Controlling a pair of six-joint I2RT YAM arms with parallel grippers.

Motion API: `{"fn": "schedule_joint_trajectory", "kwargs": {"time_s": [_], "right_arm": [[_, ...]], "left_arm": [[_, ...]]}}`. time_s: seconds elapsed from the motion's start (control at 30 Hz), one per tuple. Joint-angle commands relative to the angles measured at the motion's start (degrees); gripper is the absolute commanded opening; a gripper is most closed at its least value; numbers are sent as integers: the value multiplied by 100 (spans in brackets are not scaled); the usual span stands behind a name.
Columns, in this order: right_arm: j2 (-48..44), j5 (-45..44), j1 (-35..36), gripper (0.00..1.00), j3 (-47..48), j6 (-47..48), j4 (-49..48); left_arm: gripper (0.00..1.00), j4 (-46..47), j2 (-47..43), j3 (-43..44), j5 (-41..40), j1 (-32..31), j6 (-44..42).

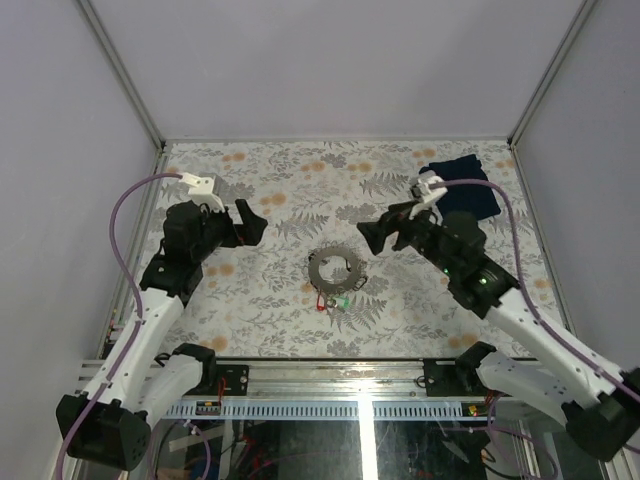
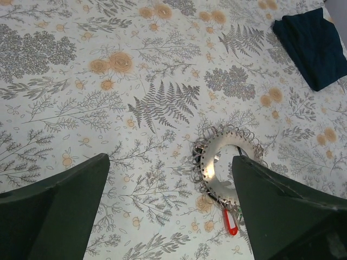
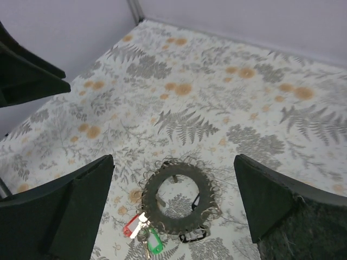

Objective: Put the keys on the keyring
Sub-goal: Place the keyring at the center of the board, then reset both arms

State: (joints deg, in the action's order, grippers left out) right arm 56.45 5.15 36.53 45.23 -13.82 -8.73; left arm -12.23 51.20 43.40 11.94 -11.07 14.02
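The keyring [image 1: 335, 269] is a silvery ring disc edged with many small wire loops, lying flat mid-table. Its red tag [image 1: 322, 301] and green tag [image 1: 343, 300] lie at its near side. It also shows in the left wrist view [image 2: 217, 162], with the red tag, and in the right wrist view [image 3: 179, 216], with the red tag [image 3: 132, 226] and green tag [image 3: 155, 242]. Small dark keys [image 3: 193, 235] lie at its rim and inside it; I cannot tell whether they are attached. My left gripper [image 1: 246, 226] hovers open to its left. My right gripper [image 1: 380, 233] hovers open to its right. Both are empty.
A dark blue folded cloth [image 1: 462, 190] lies at the far right corner, also in the left wrist view [image 2: 314, 46]. The table has a floral cover [image 1: 290, 190] and walls on three sides. The left arm shows in the right wrist view [image 3: 27, 76].
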Motion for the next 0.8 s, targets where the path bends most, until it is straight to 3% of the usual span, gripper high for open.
{"fn": "schedule_joint_trajectory", "kwargs": {"time_s": [0.0,0.13,0.37,0.57,0.77], "right_arm": [[-988,-977,-5,99,-28,366,1092],[-1863,-1606,-6,99,-299,343,1433],[-3394,-2667,-6,99,-1547,-472,892],[-3601,-3001,-6,99,-1930,-1063,1091],[-3527,-3173,-6,99,-1931,-1062,1151]], "left_arm": [[100,103,-333,174,-63,44,-68],[100,167,-819,-45,-397,39,191],[100,-221,-1399,-416,-1407,44,936],[100,-62,-2071,-1062,-1735,46,1368],[100,-189,-1990,-1068,-2001,48,1377]]}}
